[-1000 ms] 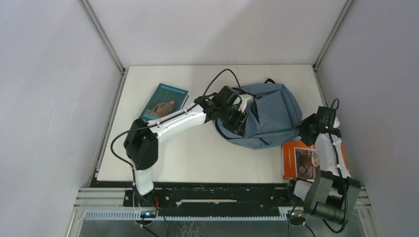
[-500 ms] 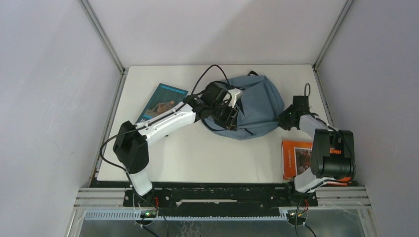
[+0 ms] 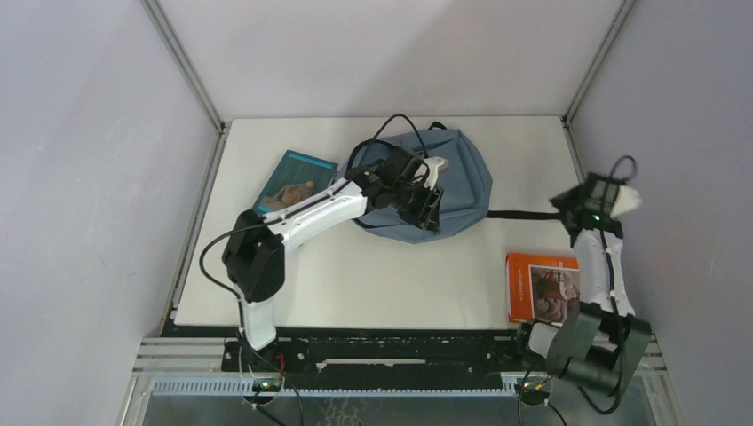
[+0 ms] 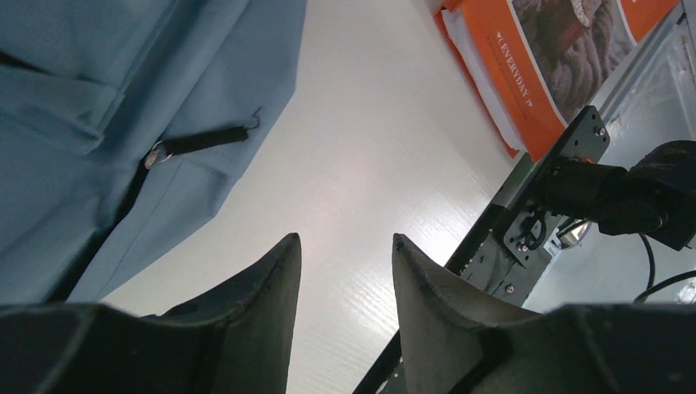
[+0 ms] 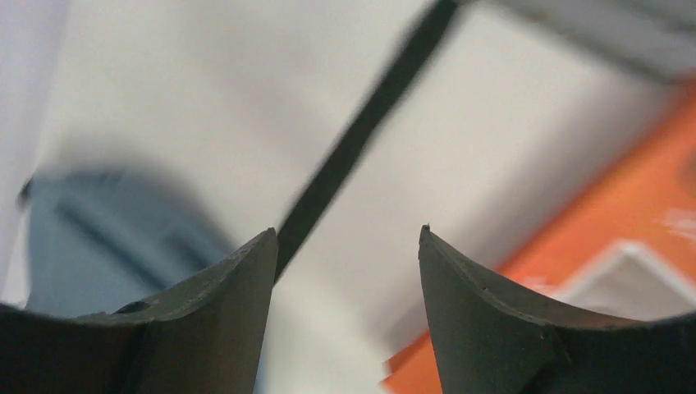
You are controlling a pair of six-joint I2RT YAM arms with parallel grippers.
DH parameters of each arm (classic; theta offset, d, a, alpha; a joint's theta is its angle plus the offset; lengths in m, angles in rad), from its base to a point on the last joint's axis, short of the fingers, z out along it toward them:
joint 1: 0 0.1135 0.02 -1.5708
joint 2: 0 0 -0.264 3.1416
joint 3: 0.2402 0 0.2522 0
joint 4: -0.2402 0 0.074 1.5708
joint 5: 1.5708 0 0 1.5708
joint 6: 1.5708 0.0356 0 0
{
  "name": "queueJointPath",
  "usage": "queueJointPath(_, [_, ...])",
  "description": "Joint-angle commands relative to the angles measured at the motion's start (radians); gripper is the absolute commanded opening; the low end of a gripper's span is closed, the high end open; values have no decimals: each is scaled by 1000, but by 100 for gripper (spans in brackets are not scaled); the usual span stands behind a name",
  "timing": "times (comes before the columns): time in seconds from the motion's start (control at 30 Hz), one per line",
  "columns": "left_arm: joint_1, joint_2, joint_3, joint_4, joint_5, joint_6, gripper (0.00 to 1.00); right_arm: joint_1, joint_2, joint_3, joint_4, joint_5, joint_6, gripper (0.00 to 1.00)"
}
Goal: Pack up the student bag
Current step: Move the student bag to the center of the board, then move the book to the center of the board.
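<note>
The grey-blue student bag [image 3: 462, 173] lies at the table's back centre. My left gripper [image 3: 428, 202] is open and empty above the bag's near edge. In the left wrist view the left gripper [image 4: 345, 246] hangs over bare table, with the bag's fabric [image 4: 98, 98] and a black zipper pull [image 4: 201, 141] to its upper left. A black strap [image 3: 524, 213] stretches from the bag to my right gripper [image 3: 575, 206]. In the blurred right wrist view the right gripper [image 5: 345, 238] is open, and the strap [image 5: 369, 123] runs past its left fingertip [image 5: 258, 254].
An orange book [image 3: 542, 286] lies at the front right, by the right arm, and shows in the left wrist view [image 4: 558, 57] and the right wrist view [image 5: 624, 205]. A teal book [image 3: 296, 180] lies at the back left. The table's front rail [image 3: 400, 342] is near the arm bases.
The bag has slid left and towards the back. The right arm has swung out to the right, and the black strap now lies stretched towards it. The left gripper stays at the bag.
</note>
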Motion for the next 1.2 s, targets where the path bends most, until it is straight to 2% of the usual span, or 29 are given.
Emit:
queueJointPath(0.0, [-23, 47, 90, 26, 57, -21, 50, -164, -51, -83, -189, 267, 26, 71])
queueJointPath(0.1, [-23, 67, 112, 7, 53, -11, 50, -230, -56, -168, -201, 248, 116, 71])
queueJointPath(0.27, [-23, 74, 123, -11, 36, -3, 50, -208, -34, -269, -112, 109, 149, 70])
queueJointPath(0.43, [-19, 73, 122, -23, 6, 9, 50, -102, 85, -271, -60, -70, 112, 69])
queueJointPath(0.57, [0, 82, 151, -25, 15, -10, 51, 52, 158, -270, -22, -213, 153, 66])
queueJointPath(0.67, [6, 87, 164, -30, 16, -12, 51, 134, 129, -256, -6, -298, 162, 66])
queueJointPath(0.77, [2, 102, 161, -28, 51, -34, 51, 163, 14, -218, -63, -247, 106, 69])
queueJointPath(0.93, [-18, 159, 156, -15, 75, -102, 51, 89, -219, -209, -133, -63, -10, 76])
queueJointPath(1.03, [-34, 186, 156, 9, 62, -133, 52, -41, -271, -222, -188, -20, -19, 78])
queueJointPath(1.17, [-57, 230, 176, 34, 64, -156, 52, -199, -305, -249, -295, -3, 54, 78])
